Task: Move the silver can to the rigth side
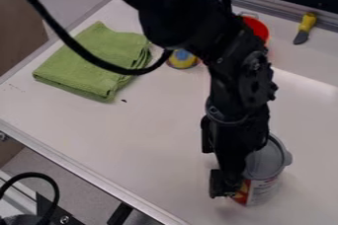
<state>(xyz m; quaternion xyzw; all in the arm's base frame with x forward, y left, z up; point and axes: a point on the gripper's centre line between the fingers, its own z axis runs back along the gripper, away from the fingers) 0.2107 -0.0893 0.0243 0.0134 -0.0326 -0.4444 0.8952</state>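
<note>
One silver-lidded can [266, 164] is standing on the counter [158, 135], lower right in view; the end effector [228, 184] is hanging against its view-left side, opening and hold not discernible.

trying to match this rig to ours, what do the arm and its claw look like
The arm is black all over, built of chunky segments with rounded joint housings and small round fastener heads along the lower part. A thick black cable hangs off it in a wide loop. The claw is black too, with blocky, angular parts.
</note>
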